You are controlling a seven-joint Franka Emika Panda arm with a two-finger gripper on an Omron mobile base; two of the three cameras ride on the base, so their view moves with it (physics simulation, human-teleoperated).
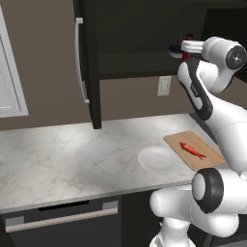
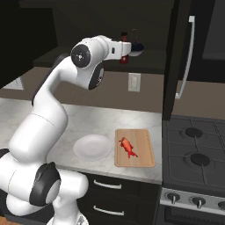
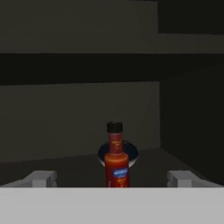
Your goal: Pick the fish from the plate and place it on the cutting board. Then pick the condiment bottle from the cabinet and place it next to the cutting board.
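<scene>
Gripper (image 3: 113, 179) stood released; condiment bottle (image 3: 116, 159) at twelve o'clock, judged light, rigid, slippery, tippable; best grasped mid-body.

White marble countertop (image 1: 72, 159) runs along a brown wall. A white wall outlet (image 1: 164, 86) sits above it on the wall. Below the counter's near edge, a dark dishwasher front (image 1: 62, 224) with a silver bar handle. At the right, a stove (image 2: 193, 162) with black burners and front knobs. A dark blue bowl (image 3: 118, 153) rests on the shelf. White-framed cabinet (image 1: 9, 82) at far left.
</scene>
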